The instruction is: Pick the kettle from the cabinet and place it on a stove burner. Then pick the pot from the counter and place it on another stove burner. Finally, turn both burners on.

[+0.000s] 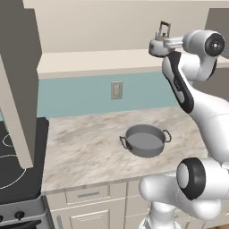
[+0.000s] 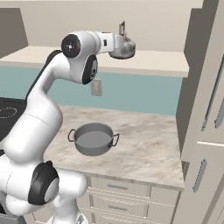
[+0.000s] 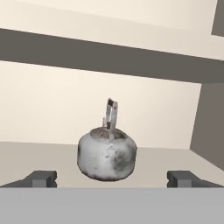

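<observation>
One kettle (image 3: 107, 154) on cabinet (image 1: 89, 60) shelf board: squat silver body, mottled, upright arched handle seen edge-on, spout not discernible. Arm hides kettle's near side in both base views. Claw (image 3: 112, 179) level with kettle, fingers (image 3: 41, 178) spread wide either side, apart from it, nothing held. One pot (image 1: 145, 140), wide grey, two loop handles, on marbled surface (image 1: 85, 143). Stove burners (image 1: 9, 156) cut off at frame edge.
</observation>
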